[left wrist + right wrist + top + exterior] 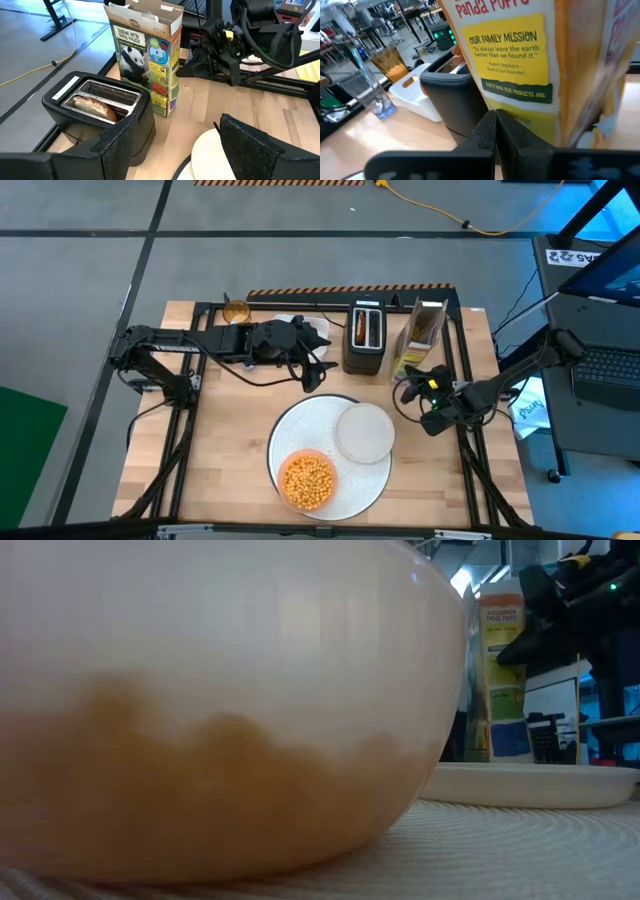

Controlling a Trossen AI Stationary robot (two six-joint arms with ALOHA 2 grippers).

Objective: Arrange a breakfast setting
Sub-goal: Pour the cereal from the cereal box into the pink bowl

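Note:
The round white placemat (300, 425) lies at the table's near middle. On it stand the orange bowl (307, 480) of yellow cereal puffs (306, 478) and the small pale plate (364, 432). The bowl (220, 710) fills the low view. A bagel (95, 107) sticks up from a slot of the black toaster (365, 338). My left gripper (315, 372) is open and empty, left of the toaster and above the mat's far edge. My right gripper (412, 378) is shut, right by the panda cereal box (420, 340). Spoon and apple are out of view. My right gripper (496, 131) has its shut fingers pointing at the middle of the cereal box's printed side (520, 75), very near it. I cannot tell whether the fingertips touch the box. The box stands upright on the table.
A white rectangular tray (415, 90) and a clear glass (370, 95) stand at the far left, left of the toaster (452, 95). Another glass (237, 310) with amber content stands at the far edge. Bare wood lies left of the mat.

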